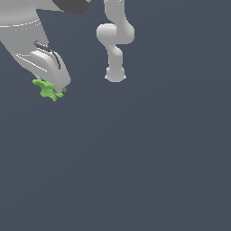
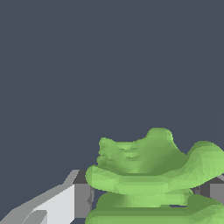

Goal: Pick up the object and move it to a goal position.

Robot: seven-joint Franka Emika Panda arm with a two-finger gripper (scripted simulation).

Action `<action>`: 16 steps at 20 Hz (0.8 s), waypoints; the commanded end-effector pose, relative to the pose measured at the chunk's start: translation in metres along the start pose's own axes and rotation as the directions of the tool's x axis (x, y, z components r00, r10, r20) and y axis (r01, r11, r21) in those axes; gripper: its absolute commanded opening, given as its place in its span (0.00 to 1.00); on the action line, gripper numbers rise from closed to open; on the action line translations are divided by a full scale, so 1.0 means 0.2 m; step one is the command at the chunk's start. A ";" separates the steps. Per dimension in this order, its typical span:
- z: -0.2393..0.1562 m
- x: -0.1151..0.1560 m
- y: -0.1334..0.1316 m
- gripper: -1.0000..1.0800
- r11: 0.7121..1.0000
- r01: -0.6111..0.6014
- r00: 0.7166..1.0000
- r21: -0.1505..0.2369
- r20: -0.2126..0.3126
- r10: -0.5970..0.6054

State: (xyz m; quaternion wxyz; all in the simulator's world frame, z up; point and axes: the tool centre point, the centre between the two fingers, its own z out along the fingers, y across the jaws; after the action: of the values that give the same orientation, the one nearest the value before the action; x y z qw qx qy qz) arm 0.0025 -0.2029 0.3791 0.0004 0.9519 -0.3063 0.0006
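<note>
The white gripper (image 1: 55,86) sits at the upper part of the exterior view's left, clenched on the green lumpy object (image 1: 47,89), which juts out from under its tip. In the wrist view the object (image 2: 153,175) fills the space between the two fingers (image 2: 81,199), its stubby lobes spilling past both. The dark grey ground (image 1: 135,158) spreads around.
</note>
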 end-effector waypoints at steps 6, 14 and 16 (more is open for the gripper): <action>-0.25 0.07 0.04 0.00 1.000 0.002 1.000 0.000 0.001 -0.002; -0.41 0.12 0.07 0.00 1.000 0.002 1.000 0.000 0.001 -0.002; -0.43 0.13 0.07 0.00 1.000 0.002 1.000 0.000 0.001 -0.002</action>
State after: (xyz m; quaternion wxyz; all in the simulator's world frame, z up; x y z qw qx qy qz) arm 0.0136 -0.2283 0.4608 0.0002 0.9522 -0.3054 0.0002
